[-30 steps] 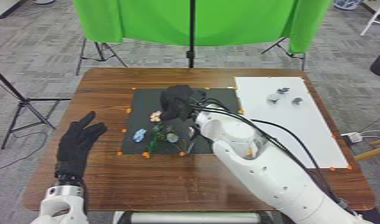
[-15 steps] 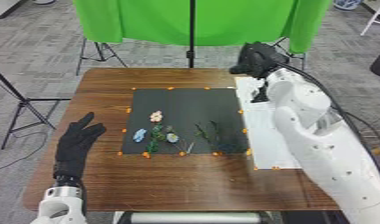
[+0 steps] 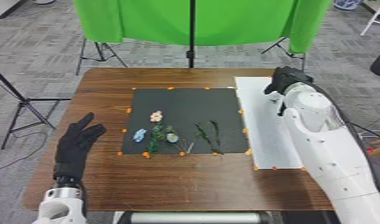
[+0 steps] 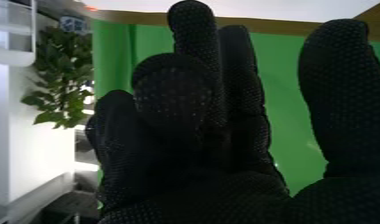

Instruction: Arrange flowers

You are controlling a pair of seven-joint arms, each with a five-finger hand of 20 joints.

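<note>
By the counter's point(image 3: 186, 182) far right corner, the right robot hand point(image 3: 291, 78) is only partly open. Likely light and fragile, the flowers point(image 3: 156, 116) are best pinched by their stems point(image 3: 203, 132).

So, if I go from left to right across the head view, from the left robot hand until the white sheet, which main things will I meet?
Left robot hand → light blue flower → pale pink flower → pale round bloom → green sprigs → white sheet.
</note>
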